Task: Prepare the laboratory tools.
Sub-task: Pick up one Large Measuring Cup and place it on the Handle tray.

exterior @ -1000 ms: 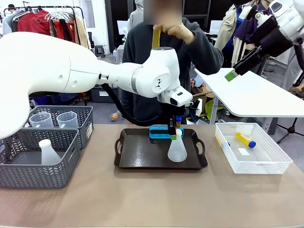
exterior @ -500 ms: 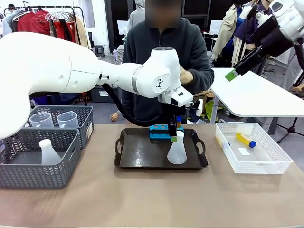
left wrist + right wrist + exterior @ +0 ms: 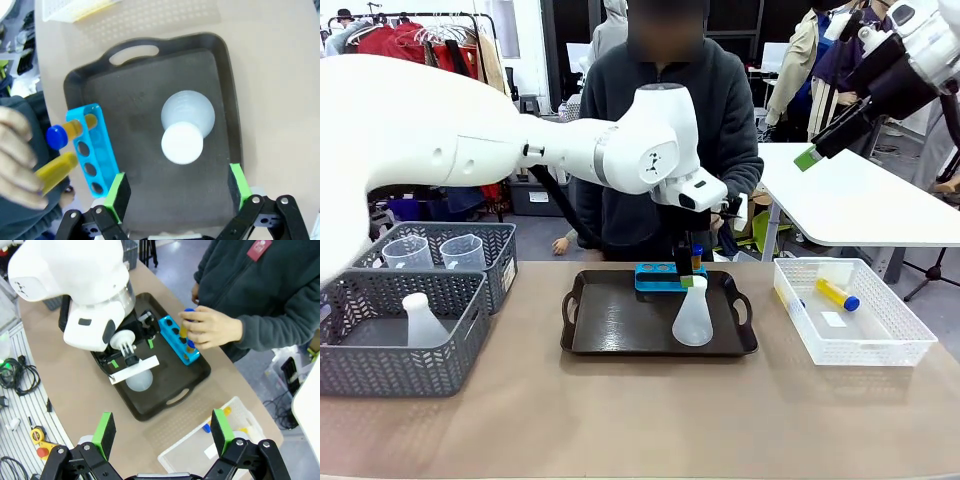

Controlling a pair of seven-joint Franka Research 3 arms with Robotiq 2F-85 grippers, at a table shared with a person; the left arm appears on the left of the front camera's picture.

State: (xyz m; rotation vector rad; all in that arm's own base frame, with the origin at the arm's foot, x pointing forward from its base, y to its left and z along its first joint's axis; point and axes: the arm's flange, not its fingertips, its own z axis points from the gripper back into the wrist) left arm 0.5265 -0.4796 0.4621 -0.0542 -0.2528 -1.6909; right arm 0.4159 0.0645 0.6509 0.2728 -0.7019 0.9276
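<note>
A translucent white conical flask (image 3: 692, 318) stands upright on the black tray (image 3: 610, 325). My left gripper (image 3: 686, 272) hangs just above the flask's neck, open and holding nothing. From the left wrist view, the flask (image 3: 189, 117) sits between and below the green pads (image 3: 119, 192). The blue rack (image 3: 94, 152) lies at the tray's far side with one amber blue-capped tube (image 3: 65, 132) in it. A person's hand (image 3: 212, 326) holds another amber tube (image 3: 54, 171) at the rack (image 3: 179, 340). My right gripper (image 3: 810, 152) stays high at the right, open (image 3: 162, 430).
Two grey baskets stand at the left, the near one (image 3: 380, 370) holding a second flask (image 3: 422, 320), the far one holding two clear beakers (image 3: 408, 252). A white mesh basket (image 3: 900, 345) at the right holds a tube (image 3: 837, 294). A white side table (image 3: 860, 205) stands behind it.
My left gripper has opened, let go of the flask's neck and risen slightly. The flask stays on the tray. The person's hand came down with a tube to the rack.
</note>
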